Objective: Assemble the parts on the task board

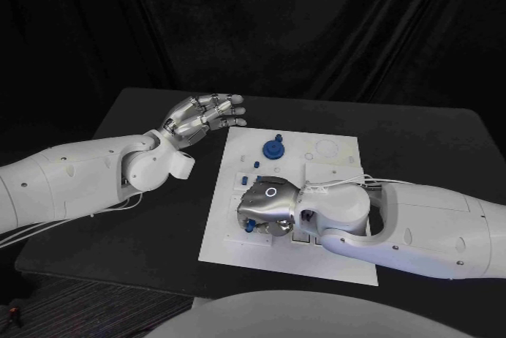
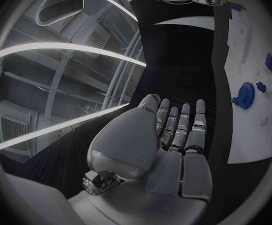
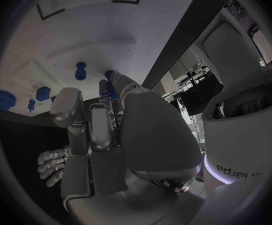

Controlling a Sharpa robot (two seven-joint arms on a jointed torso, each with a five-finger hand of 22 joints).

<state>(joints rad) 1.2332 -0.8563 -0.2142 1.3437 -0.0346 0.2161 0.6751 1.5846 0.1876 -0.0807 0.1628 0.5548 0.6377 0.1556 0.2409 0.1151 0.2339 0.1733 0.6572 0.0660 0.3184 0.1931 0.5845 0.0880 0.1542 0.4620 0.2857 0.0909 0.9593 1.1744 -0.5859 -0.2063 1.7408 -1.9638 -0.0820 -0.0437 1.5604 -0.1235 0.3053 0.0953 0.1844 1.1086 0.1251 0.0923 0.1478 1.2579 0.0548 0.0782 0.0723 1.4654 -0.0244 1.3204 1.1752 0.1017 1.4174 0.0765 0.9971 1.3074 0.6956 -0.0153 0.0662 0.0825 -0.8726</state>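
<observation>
Board [image 1: 316, 257] lies mid-tabletop [image 1: 443, 133], blue parts [image 1: 274, 148] on it. I have my right hand [image 1: 266, 205] low over its near half, over small blue pieces; whether its fingers clamp one I cannot tell. My left hand [image 1: 202, 117] waits beside the board's far corner, fingers apart, empty, leaving the board's far half free.

The black table [image 1: 422, 140] takes up the middle of the head view, its matte top bare toward 2 o'clock and along the edge at 9 o'clock. Behind it, from 10 through 2 o'clock, hangs a dark curtain [image 1: 316, 38] in loose folds. At 7 o'clock, below the table's near corner, is a patch of ribbed grey floor [image 1: 85, 309]. At its left edge sits a small reddish object [image 1: 13, 316], possibly a fitting, too dim to identify.
</observation>
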